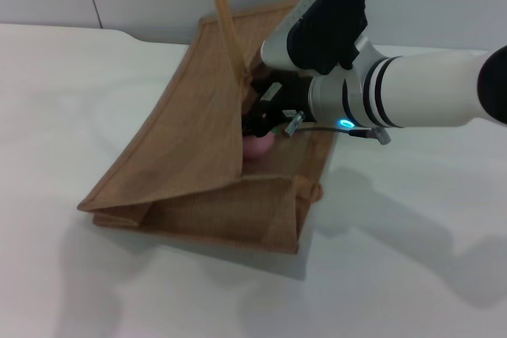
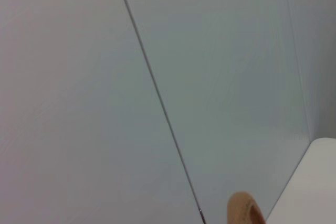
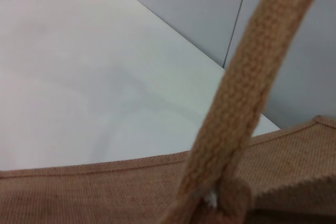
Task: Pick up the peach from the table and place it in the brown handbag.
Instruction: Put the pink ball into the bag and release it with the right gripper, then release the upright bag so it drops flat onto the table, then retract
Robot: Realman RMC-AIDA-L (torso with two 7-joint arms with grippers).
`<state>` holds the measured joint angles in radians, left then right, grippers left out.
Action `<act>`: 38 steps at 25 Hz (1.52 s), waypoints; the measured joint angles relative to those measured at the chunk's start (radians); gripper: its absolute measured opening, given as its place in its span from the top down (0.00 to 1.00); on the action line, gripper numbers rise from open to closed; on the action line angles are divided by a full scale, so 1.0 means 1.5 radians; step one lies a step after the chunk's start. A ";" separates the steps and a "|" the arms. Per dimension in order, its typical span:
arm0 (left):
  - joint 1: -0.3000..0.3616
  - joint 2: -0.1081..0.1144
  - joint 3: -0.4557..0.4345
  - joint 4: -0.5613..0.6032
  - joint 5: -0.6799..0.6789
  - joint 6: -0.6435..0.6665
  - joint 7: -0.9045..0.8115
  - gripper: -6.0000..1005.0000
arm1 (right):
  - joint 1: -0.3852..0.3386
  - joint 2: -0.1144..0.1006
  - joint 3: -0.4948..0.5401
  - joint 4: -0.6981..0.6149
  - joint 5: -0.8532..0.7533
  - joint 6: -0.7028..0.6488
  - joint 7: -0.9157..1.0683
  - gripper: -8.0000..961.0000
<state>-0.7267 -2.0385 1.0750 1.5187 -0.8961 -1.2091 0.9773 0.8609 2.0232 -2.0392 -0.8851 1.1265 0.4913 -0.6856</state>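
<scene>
The brown handbag (image 1: 198,164) lies tilted on the white table (image 1: 71,100), its mouth facing the right arm. One strap handle (image 1: 223,13) is pulled straight up out of the picture, and the same kind of strap (image 3: 247,87) crosses the right wrist view close up. My right gripper (image 1: 261,126) reaches into the bag's mouth. The pink peach (image 1: 258,146) shows just under its tip, inside the opening and partly hidden by the bag's front panel. The left gripper is out of view; the left wrist view shows only wall, a corner of the table and a bit of a handle (image 2: 244,209).
Bare white tabletop (image 3: 79,77) spreads around the bag on all sides. A grey panelled wall (image 2: 157,77) stands behind the table's far edge. The right arm's shadow falls on the table to the bag's right.
</scene>
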 joint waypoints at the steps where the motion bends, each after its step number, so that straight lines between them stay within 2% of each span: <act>1: 0.001 0.000 0.000 0.000 0.000 0.001 0.000 0.87 | 0.000 0.000 0.000 0.000 0.000 0.000 0.000 0.18; 7: 0.024 0.003 -0.009 -0.001 0.003 0.002 0.004 0.87 | -0.001 -0.003 0.019 0.000 -0.006 0.000 0.001 0.19; 10: 0.042 0.003 -0.026 -0.002 0.004 0.003 0.008 0.87 | -0.010 -0.008 0.064 0.000 -0.023 0.004 -0.004 0.19; 11: 0.046 0.003 -0.032 -0.003 0.005 0.004 0.010 0.87 | -0.018 -0.010 0.103 0.000 -0.051 0.017 -0.004 0.19; 12: 0.050 0.004 -0.039 -0.006 0.007 0.004 0.012 0.87 | -0.018 -0.010 0.103 0.000 -0.051 0.017 -0.004 0.19; 19: 0.079 0.003 -0.063 -0.026 0.019 0.026 0.016 0.86 | -0.055 -0.011 0.240 -0.006 -0.145 0.070 -0.003 0.19; 26: 0.106 0.003 -0.065 -0.040 0.030 0.060 0.016 0.85 | -0.072 -0.011 0.316 -0.009 -0.220 0.079 0.006 0.19; 29: 0.110 0.002 -0.070 -0.043 0.044 0.065 0.015 0.85 | -0.079 -0.010 0.325 -0.018 -0.232 0.081 0.008 0.19; 33: 0.114 0.000 -0.074 -0.061 0.042 0.080 0.015 0.84 | -0.120 -0.008 0.360 -0.073 -0.258 0.076 0.010 0.19; 38: 0.128 -0.001 -0.074 -0.083 0.007 0.115 0.017 0.83 | -0.221 -0.001 0.355 -0.205 -0.263 0.001 0.008 0.20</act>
<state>-0.5350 -2.0394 0.9646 1.3935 -0.8861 -1.0365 1.0034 0.5293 2.0217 -1.5067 -1.1921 0.7322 0.4928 -0.6743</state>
